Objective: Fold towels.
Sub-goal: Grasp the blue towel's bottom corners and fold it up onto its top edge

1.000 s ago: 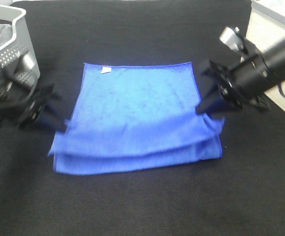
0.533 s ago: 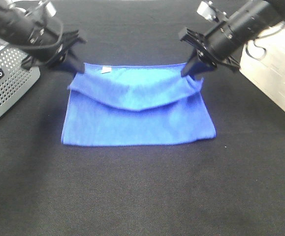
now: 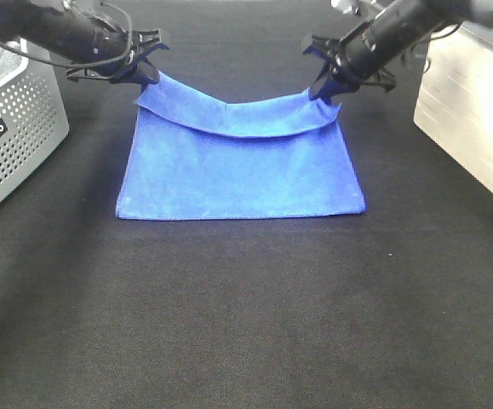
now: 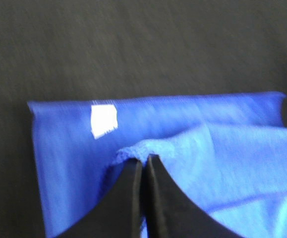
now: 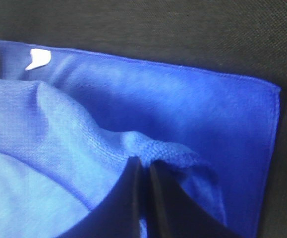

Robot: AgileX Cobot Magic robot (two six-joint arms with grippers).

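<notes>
A blue towel lies on the black table, its near half folded over towards the far edge. My left gripper is shut on the folded edge's left corner, held just above the far left corner. My right gripper is shut on the right corner above the far right corner. The held edge sags between them. In the left wrist view the black fingers pinch the towel over the lower layer with its white tag. The right wrist view shows the fingers pinching the towel.
A grey perforated basket stands at the left edge. A white cabinet or box stands at the right edge. The black cloth table stretches towards the front.
Both grippers have carried the towel's near edge away from the camera, over the lower layer, to the far edge. The towel now lies folded roughly in half.
</notes>
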